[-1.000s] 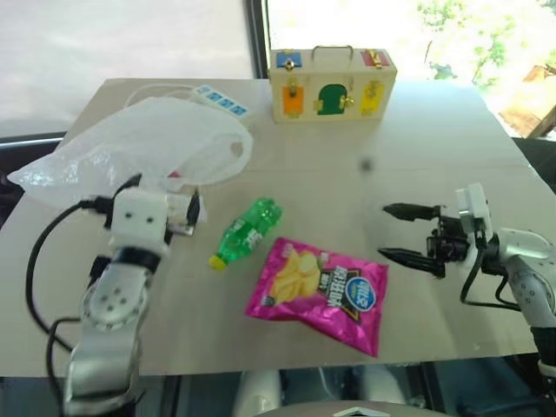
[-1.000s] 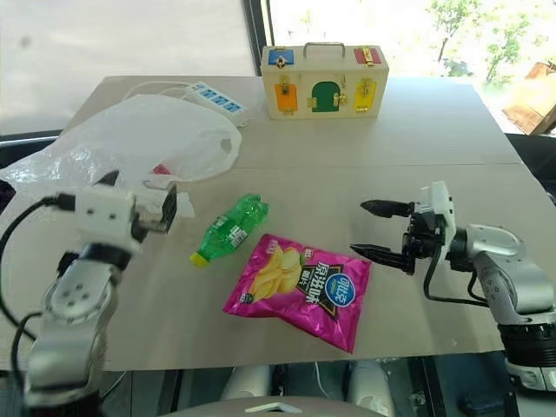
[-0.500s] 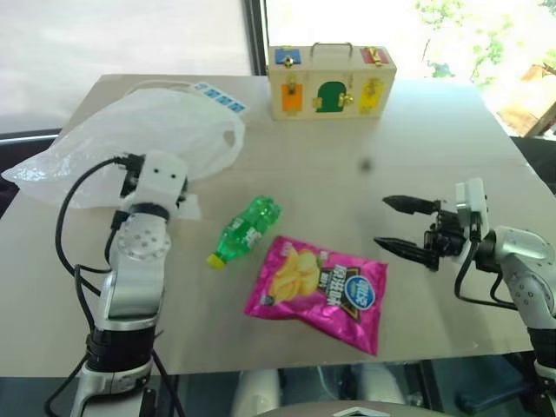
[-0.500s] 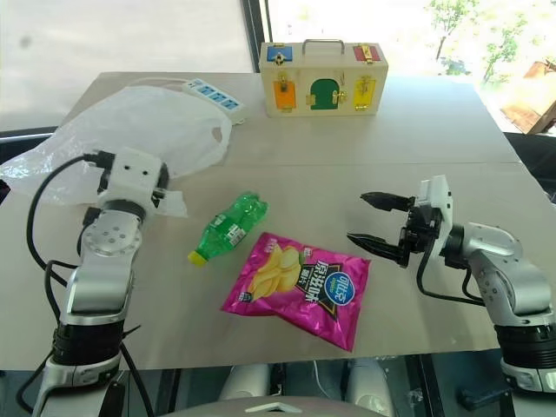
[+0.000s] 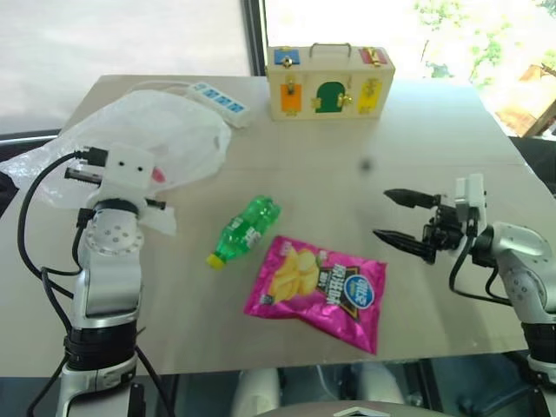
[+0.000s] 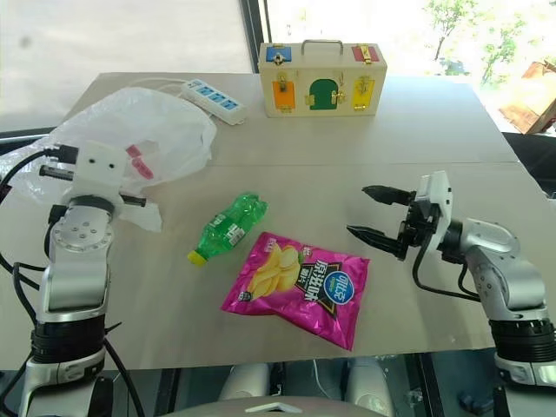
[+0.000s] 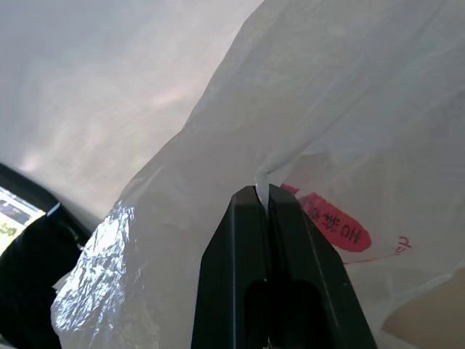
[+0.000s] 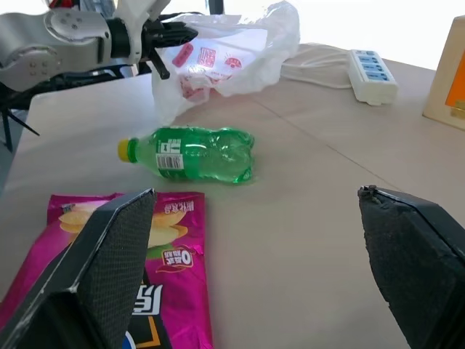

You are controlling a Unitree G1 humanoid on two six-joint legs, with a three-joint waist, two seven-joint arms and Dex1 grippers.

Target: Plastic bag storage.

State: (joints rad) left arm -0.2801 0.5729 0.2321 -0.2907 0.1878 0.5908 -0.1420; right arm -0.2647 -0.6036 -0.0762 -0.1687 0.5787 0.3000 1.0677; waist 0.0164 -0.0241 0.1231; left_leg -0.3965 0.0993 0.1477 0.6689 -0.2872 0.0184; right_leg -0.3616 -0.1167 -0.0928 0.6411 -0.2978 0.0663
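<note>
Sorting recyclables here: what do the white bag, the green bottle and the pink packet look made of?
The plastic bag: thin translucent film, judging by its crinkles and the red print showing through. The green bottle: clear-tinted plastic, glossy, with a yellow cap. The chips packet: glossy laminated foil or film, probably; it shines.

The robot's arms are silver-grey metal with round jointed segments. A white boxy wrist housing tops the left arm (image 5: 109,261), looped with black cables. The right arm (image 6: 504,278) ends in tapered black fingers (image 6: 373,234).
</note>
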